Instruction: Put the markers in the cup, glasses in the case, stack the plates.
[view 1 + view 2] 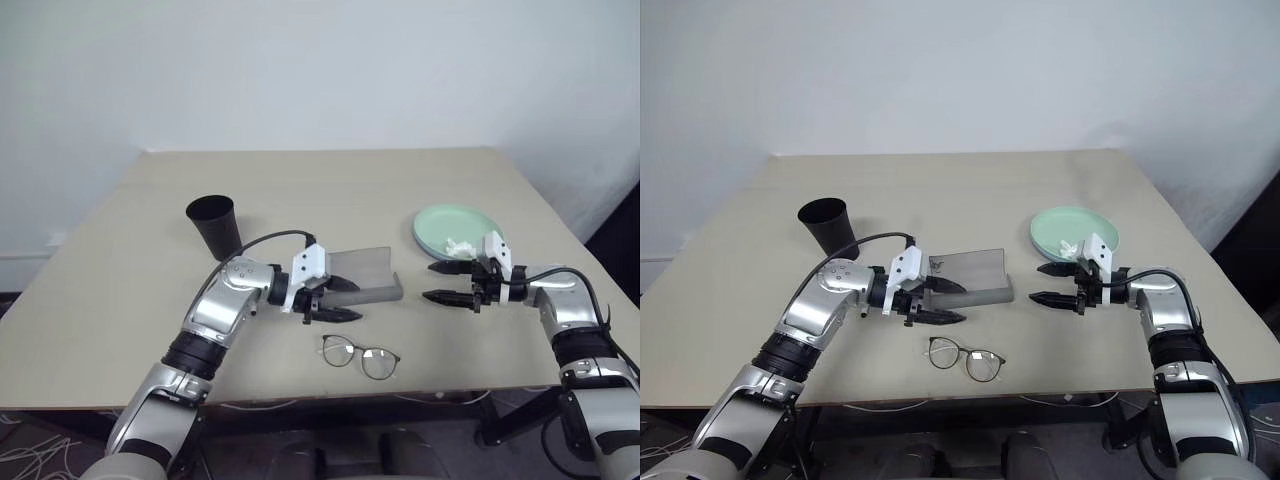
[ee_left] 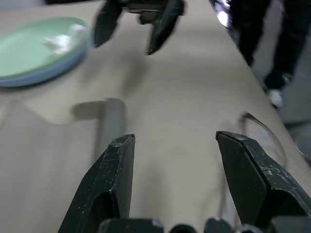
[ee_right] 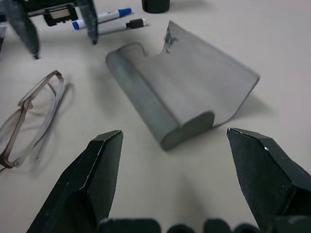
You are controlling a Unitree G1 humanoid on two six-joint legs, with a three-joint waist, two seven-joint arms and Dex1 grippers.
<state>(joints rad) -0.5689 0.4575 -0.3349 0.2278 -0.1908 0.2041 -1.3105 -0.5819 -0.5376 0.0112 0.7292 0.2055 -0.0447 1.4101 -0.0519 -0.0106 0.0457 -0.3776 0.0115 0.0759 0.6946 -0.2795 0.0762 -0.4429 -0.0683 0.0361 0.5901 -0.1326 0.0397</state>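
- Two grippers hang over a beige table (image 1: 330,180), both with nothing between their fingers.
- Farthest left stands the black cup (image 1: 214,226), upright, its open mouth up, close to the markers.
- Next comes the left gripper (image 1: 335,300), pointing toward the right with its two black fingers spread wide and empty, just in front of the near edge of the case.
- Two markers (image 3: 103,17) lie side by side on the table beyond that gripper in the right wrist view, one with a blue cap, one with a black cap.
- The grey case (image 1: 368,275) sits in the middle with its lid standing open, between the two grippers.
- The glasses (image 1: 361,357) lie on the table nearer the robot than the case, folded, lenses flat, touching neither gripper.
- The right gripper (image 1: 447,282) points left toward the case, fingers wide apart and empty.
- Farthest right, the mint green plate (image 1: 445,226) rests on top of the light blue plate (image 2: 36,78), whose rim shows beneath it; a small white crumpled scrap (image 1: 459,245) lies on the green one, just behind the right gripper.
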